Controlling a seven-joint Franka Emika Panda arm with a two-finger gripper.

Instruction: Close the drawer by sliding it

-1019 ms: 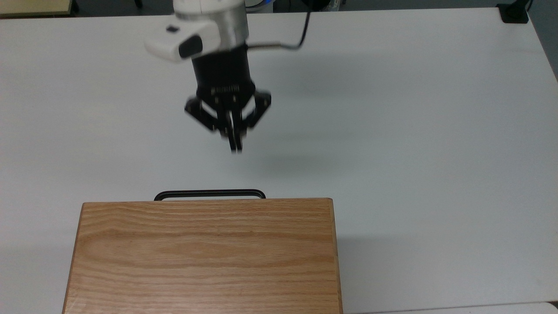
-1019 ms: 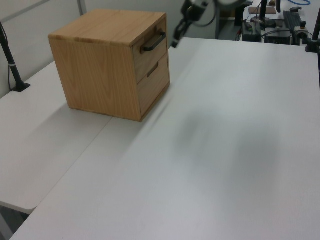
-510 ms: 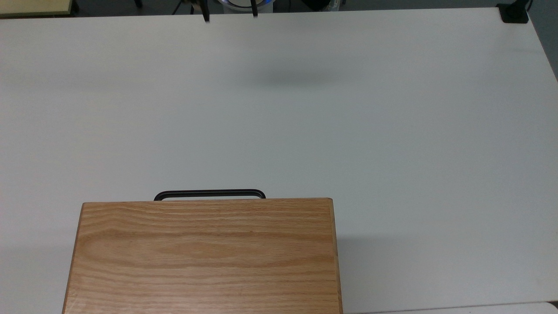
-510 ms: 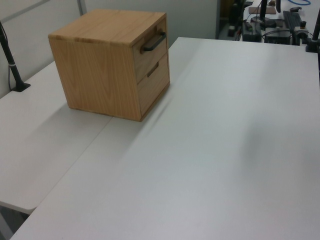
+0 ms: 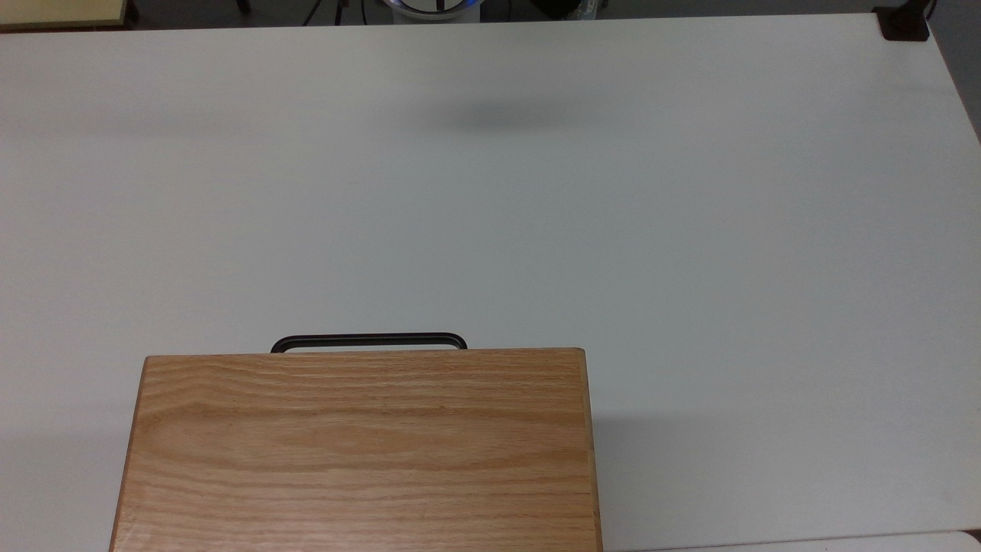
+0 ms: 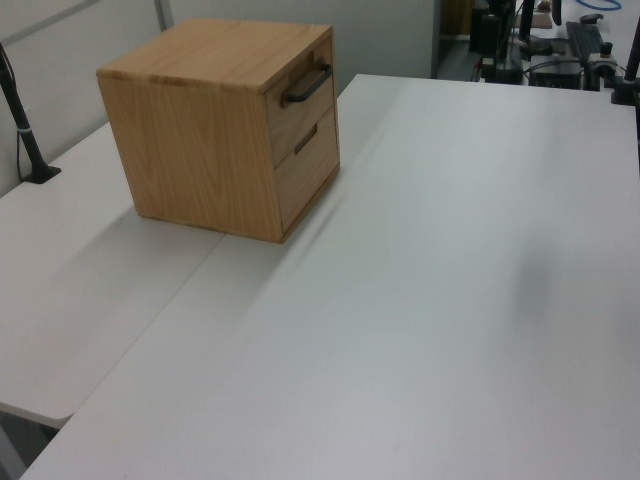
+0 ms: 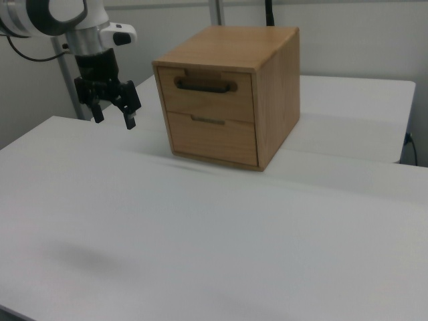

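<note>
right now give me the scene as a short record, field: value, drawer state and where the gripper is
drawer: top drawer shut, its front flush with the cabinet face in the right view
handle: black bar handle juts past the cabinet's top edge in the top view
cabinet: oak cabinet stands on the white table
lower drawer: lower drawer also shut
gripper: gripper hangs open above the table, at the right view's left of the cabinet, touching nothing
task status: drawer looks closed

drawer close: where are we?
Looks done: the drawer sits flush with the cabinet front, only its black handle protruding. In hand: nothing; the pincer hangs open above the table, off the right view's left. Left: nothing visible.
</note>
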